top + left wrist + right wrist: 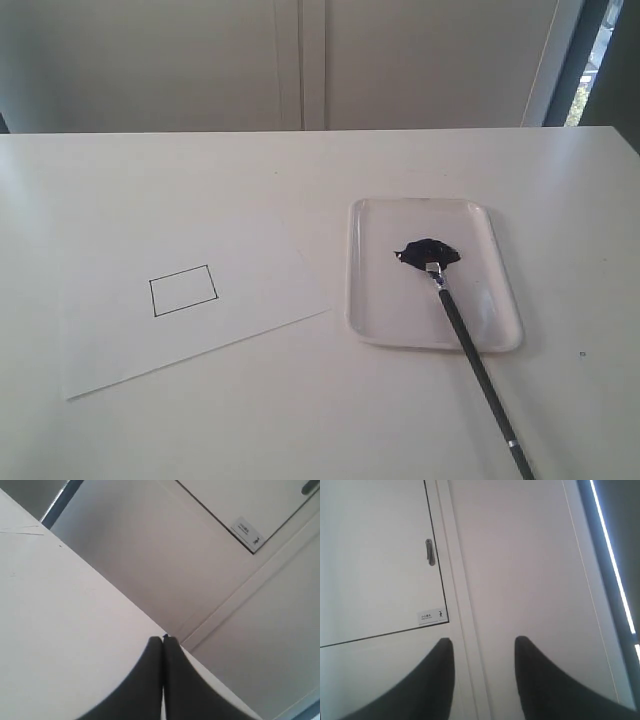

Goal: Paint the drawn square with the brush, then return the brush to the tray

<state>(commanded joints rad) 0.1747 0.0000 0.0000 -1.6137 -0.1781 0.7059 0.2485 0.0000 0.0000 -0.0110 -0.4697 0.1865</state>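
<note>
From my station the brush (pixel 470 340) lies with its bristles sunk in a dark paint blob (pixel 428 252) in the middle of the tray (pixel 354 280), its silver ferrule (pixel 433 268) just clear of the paint. Its long black handle runs out over the tray's near rim and on above the counter (pixel 150 180). I judge the brush light and stiff, but thin and round, so it may roll or slip in a loose pinch, and the loaded bristles would smear whatever they brush against. I would take hold on the bare handle just outside the rim, where it seems propped a little off the surface. The tray holds only that blob and the brush head. The drawn square (pixel 183 290) sits blank on the paper (pixel 250 250), well apart to the left. The left gripper (pixel 163 640) has its jaws pressed together on nothing. The right gripper (pixel 484 641) has its jaws partly open, empty, pointing at the cabinet doors.
</note>
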